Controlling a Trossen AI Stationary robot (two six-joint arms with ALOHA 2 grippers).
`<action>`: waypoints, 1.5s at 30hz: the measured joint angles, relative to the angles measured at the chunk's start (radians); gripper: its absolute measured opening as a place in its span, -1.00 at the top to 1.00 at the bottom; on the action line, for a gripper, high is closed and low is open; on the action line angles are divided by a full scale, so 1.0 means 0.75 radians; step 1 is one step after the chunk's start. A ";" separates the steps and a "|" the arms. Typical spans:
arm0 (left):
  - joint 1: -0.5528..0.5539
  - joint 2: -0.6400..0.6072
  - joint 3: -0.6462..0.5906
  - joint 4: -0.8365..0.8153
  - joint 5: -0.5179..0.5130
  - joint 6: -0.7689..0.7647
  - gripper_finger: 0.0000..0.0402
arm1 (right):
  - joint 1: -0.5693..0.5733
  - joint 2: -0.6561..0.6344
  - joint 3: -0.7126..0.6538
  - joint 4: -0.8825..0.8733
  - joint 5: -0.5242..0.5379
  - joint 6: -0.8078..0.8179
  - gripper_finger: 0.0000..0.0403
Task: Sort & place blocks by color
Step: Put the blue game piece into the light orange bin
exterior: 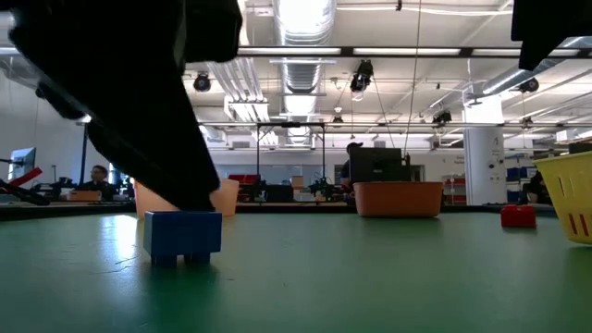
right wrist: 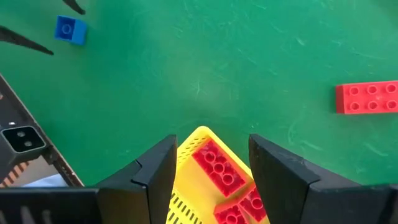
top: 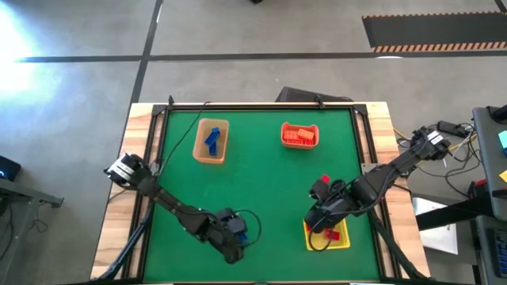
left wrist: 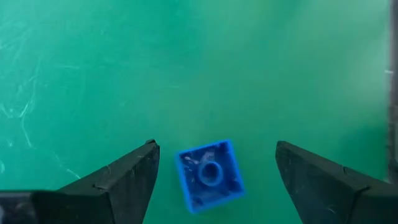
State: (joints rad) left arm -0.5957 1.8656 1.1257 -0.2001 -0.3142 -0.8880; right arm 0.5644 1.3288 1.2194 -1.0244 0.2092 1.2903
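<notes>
Left claw (left wrist: 214, 180) released, straddling blue block (left wrist: 209, 175); right claw (right wrist: 208, 163) released over yellow bin (right wrist: 189, 202).

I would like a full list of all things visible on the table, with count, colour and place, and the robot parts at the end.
Green table: one, under everything.
Tan bin: one, far left; holds blue blocks.
Orange bin: one, far right; holds orange blocks.
Yellow bin: one, near right; holds red blocks.
Loose blue block: one, near left, between the left fingers.
Loose red block: one, beside the yellow bin.
Left gripper: open, around the blue block.
Right gripper: open, over the yellow bin.
</notes>
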 joint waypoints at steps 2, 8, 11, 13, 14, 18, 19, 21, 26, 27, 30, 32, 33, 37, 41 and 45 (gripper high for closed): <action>0.000 0.022 0.005 -0.027 -0.021 -0.042 -0.51 | 0.000 0.015 0.000 0.005 -0.006 0.000 0.08; -0.002 0.028 -0.008 -0.153 -0.049 -0.191 -0.51 | 0.000 0.031 0.000 0.016 -0.010 -0.001 0.08; -0.007 0.022 -0.013 -0.152 -0.048 -0.167 -0.51 | 0.000 0.031 0.000 0.017 -0.010 -0.006 0.08; -0.007 0.022 -0.015 -0.137 -0.047 -0.136 -0.51 | 0.000 0.031 0.000 0.017 -0.009 -0.007 0.08; -0.007 0.022 -0.017 -0.128 -0.047 -0.121 -0.50 | 0.000 0.031 0.000 0.016 -0.010 -0.007 0.08; -0.007 0.022 -0.029 -0.084 -0.047 -0.077 -0.39 | 0.000 0.031 0.000 0.016 -0.009 -0.010 0.08; -0.007 0.022 -0.030 -0.085 -0.049 -0.064 -0.35 | 0.000 0.031 0.000 0.017 -0.009 -0.010 0.08; -0.007 0.022 -0.032 -0.083 -0.051 -0.047 -0.25 | 0.000 0.031 0.000 0.016 -0.009 -0.010 0.08; -0.006 0.021 -0.045 -0.084 -0.058 -0.038 0.09 | 0.000 0.031 0.000 0.016 -0.007 -0.010 0.08; -0.006 0.021 -0.045 -0.086 -0.060 -0.038 0.16 | 0.000 0.031 0.000 0.016 -0.003 -0.010 0.08; -0.005 0.021 -0.039 -0.084 -0.058 -0.038 0.36 | 0.000 0.031 0.000 0.016 0.002 -0.010 0.08; -0.002 0.014 -0.036 -0.085 -0.050 -0.034 0.38 | 0.000 0.031 0.000 0.017 0.002 -0.012 0.08; 0.001 0.006 -0.035 -0.087 -0.045 -0.031 0.38 | 0.000 0.031 0.000 0.016 0.002 -0.013 0.08; 0.031 -0.061 -0.037 -0.162 -0.032 -0.026 0.38 | -0.012 0.031 0.000 0.016 0.004 -0.027 0.08; 0.100 -0.169 -0.057 -0.282 -0.039 0.051 0.38 | -0.046 0.031 0.000 0.017 0.035 -0.047 0.08; 0.233 -0.297 -0.097 -0.383 -0.046 0.200 0.38 | -0.097 0.031 -0.001 0.017 0.039 -0.088 0.08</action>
State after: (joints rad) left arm -0.4211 1.6426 1.0530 -0.4876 -0.3489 -0.7384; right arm 0.4920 1.3518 1.2190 -1.0119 0.2382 1.2243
